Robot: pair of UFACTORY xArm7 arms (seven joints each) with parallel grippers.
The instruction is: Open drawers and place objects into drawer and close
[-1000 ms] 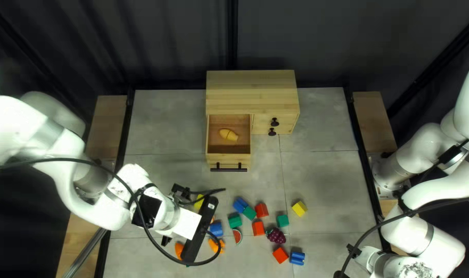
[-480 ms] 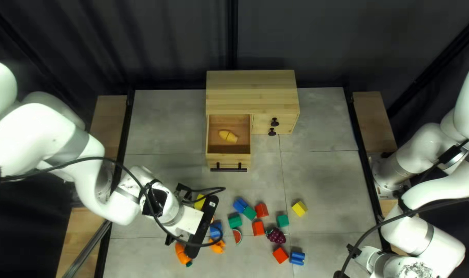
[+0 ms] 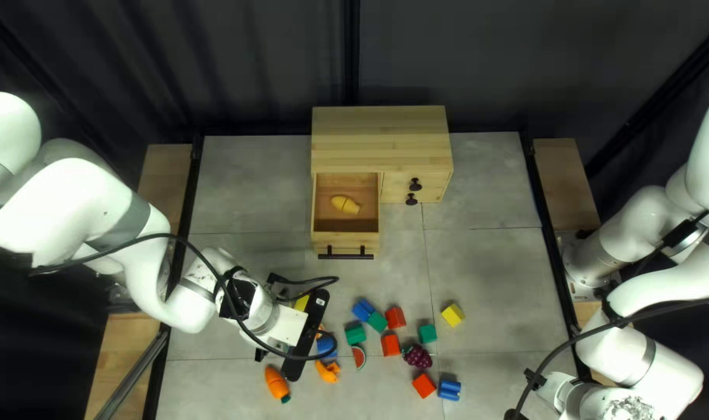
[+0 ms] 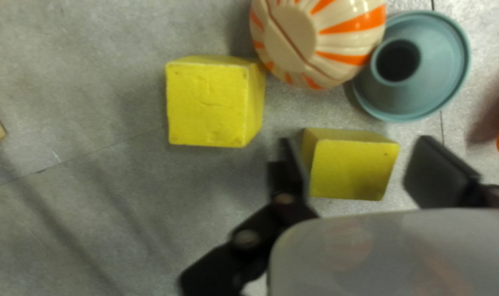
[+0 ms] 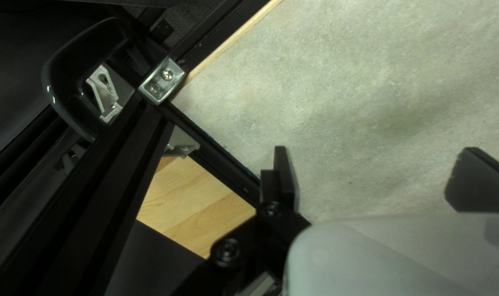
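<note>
So my left hand (image 3: pixel 292 330) is down low at the left end of the toy pile, and its fingers are spread. There's a yellow block (image 4: pixel 351 170) sitting between them, not pinched: there's a visible gap on one side, and I can't tell if the other side touches. A second yellow block (image 4: pixel 207 104) is just beside that one, with a striped orange-and-cream ball (image 4: pixel 337 33) next to it and a round teal piece (image 4: pixel 436 71) right by the ball.

My right hand (image 5: pixel 374 153) is spread too, nothing in it, over the grey worktop (image 5: pixel 392 71) near a black frame (image 5: pixel 227 161).

The wooden chest (image 3: pixel 382 140) has its left drawer (image 3: pixel 345 237) pulled out, with a yellowish toy (image 3: pixel 345 204) lying inside. The right-hand drawers with the round knobs (image 3: pixel 415 185) look closed. Rest of the toys are on the worktop in front: a carrot (image 3: pixel 274 383), a melon slice (image 3: pixel 359 357), grapes (image 3: pixel 417 357) and a bunch of colored blocks (image 3: pixel 390 344).
</note>
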